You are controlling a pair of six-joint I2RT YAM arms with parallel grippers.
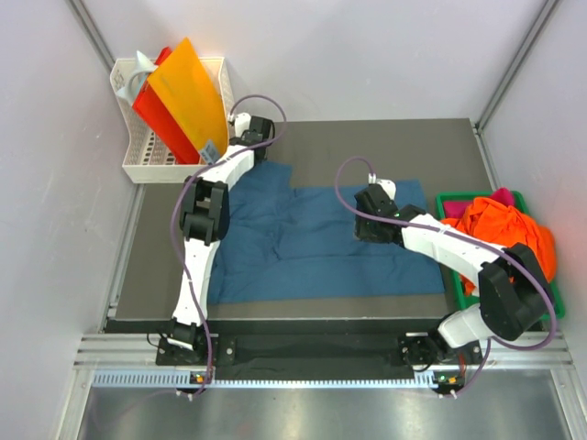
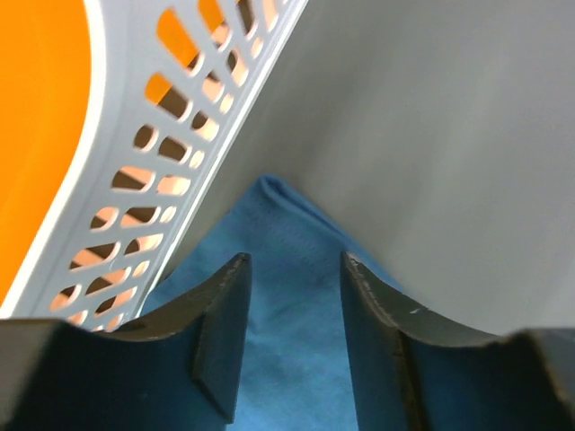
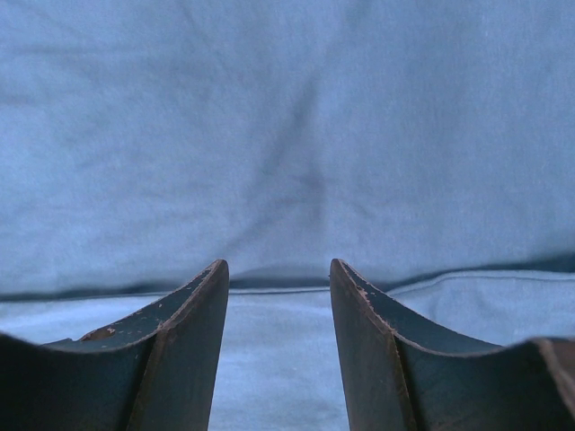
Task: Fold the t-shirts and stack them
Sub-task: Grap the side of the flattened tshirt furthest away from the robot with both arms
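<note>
A dark teal-blue t-shirt (image 1: 303, 247) lies spread flat on the dark mat (image 1: 367, 147). My left gripper (image 1: 255, 137) is open over the shirt's far left corner, next to the white basket. In the left wrist view the corner (image 2: 287, 224) lies between my open left gripper's (image 2: 295, 269) fingers. My right gripper (image 1: 374, 215) is open just above the shirt's middle right. In the right wrist view the blue cloth (image 3: 287, 135) fills the frame, with a hem edge running across between the open gripper's (image 3: 278, 274) fingers. An orange t-shirt (image 1: 504, 234) and a magenta one (image 1: 501, 196) are bunched in the green tray.
The green tray (image 1: 449, 197) stands at the mat's right edge. A white slotted basket (image 1: 138, 170) at the far left holds stiff yellow-orange and red sheets (image 1: 188, 92); its wall (image 2: 180, 135) is close to my left fingers. Grey walls enclose the table.
</note>
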